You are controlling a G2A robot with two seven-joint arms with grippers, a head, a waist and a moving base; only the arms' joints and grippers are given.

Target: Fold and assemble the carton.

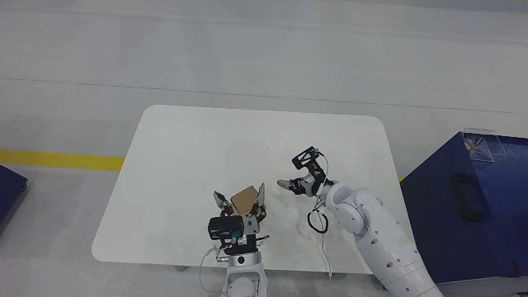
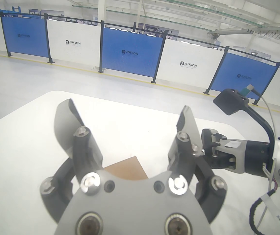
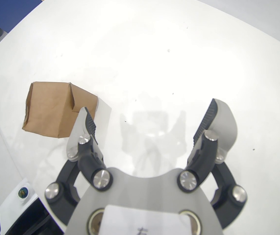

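Carton [image 3: 54, 110] ungripped, both end effectors [image 2: 126, 113] [image 3: 149, 107] spread wide

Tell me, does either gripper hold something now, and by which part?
Nothing is held. The left gripper is open above the carton, which stands free on the table; the right gripper is open and empty.

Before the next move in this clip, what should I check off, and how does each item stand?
1. Left claw open: ok.
2. Right claw open, with nothing in it: ok.
3. Carton resting on the table: ok.
4. Carton lying within the left claw's opening, as the top view shows: ok.
5. Left claw touching the carton: cannot tell.
6. All the carton's flaps folded shut: cannot tell, since only some sides show.
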